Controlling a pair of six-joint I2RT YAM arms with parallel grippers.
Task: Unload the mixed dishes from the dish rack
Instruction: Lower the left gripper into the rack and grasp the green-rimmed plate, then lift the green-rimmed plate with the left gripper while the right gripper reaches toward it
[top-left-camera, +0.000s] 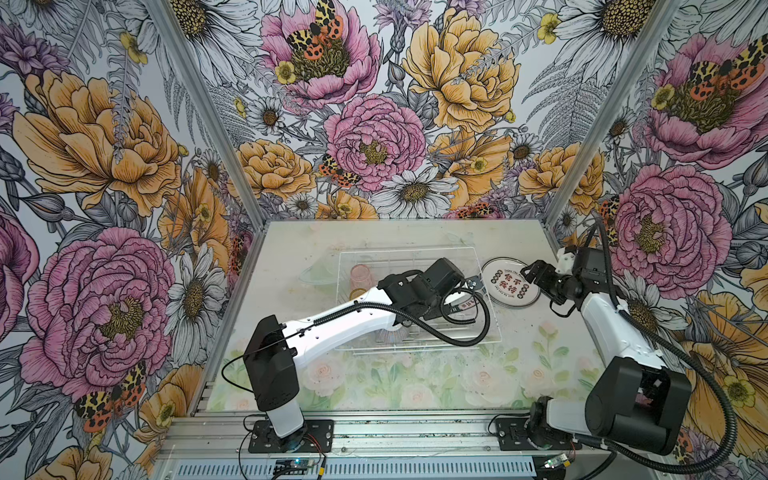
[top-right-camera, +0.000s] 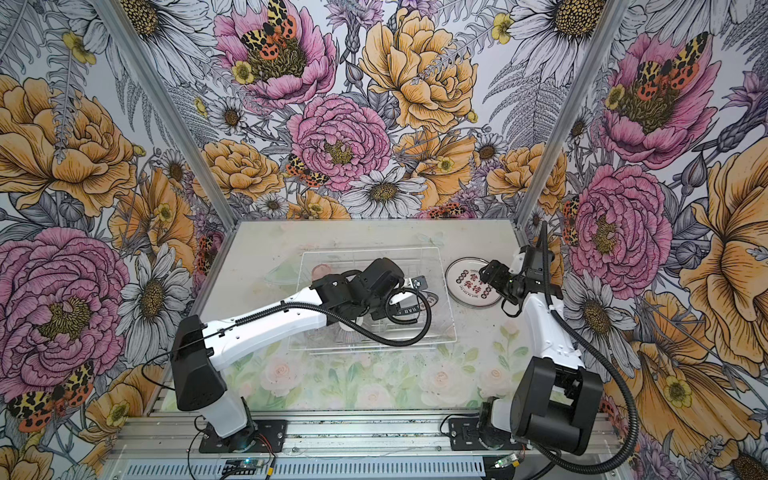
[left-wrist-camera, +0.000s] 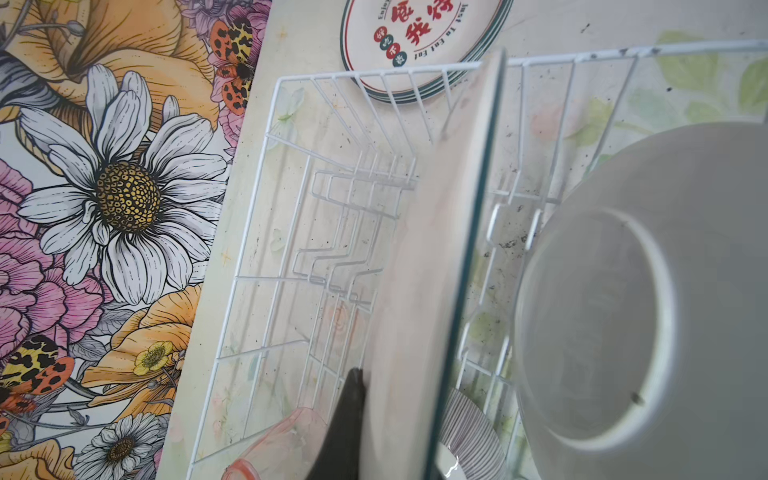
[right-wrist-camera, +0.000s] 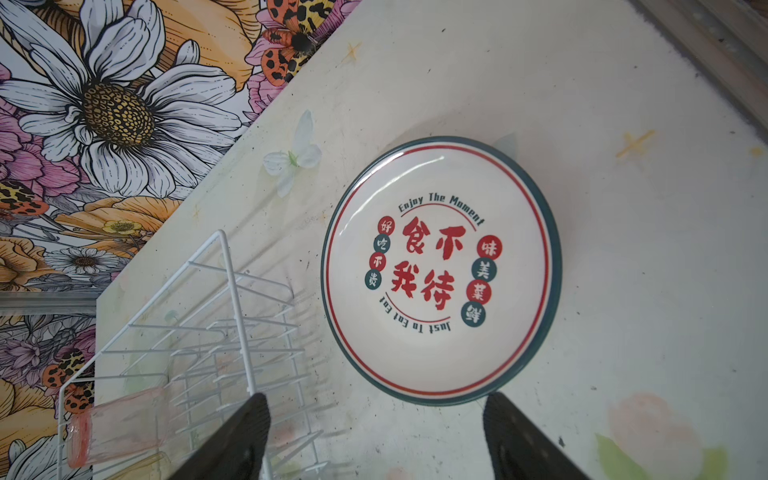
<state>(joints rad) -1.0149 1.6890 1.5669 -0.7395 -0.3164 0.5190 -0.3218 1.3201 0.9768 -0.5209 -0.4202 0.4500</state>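
Inside the dish rack (top-left-camera: 399, 266), toward its right end, the left gripper (top-left-camera: 459, 300) has its jaws pinched tight on a plate (left-wrist-camera: 449, 249) that stands on edge. A pink tumbler (top-left-camera: 359, 276) sits at the rack's far left, and a ribbed bowl (top-left-camera: 392, 332) at its near side, under the arm. Just right of the rack, a stack of plates (right-wrist-camera: 440, 270) lies flat on the surface (top-left-camera: 415, 374). The right gripper (top-left-camera: 532, 272) hovers over the stack, jaws spread wide and holding nothing.
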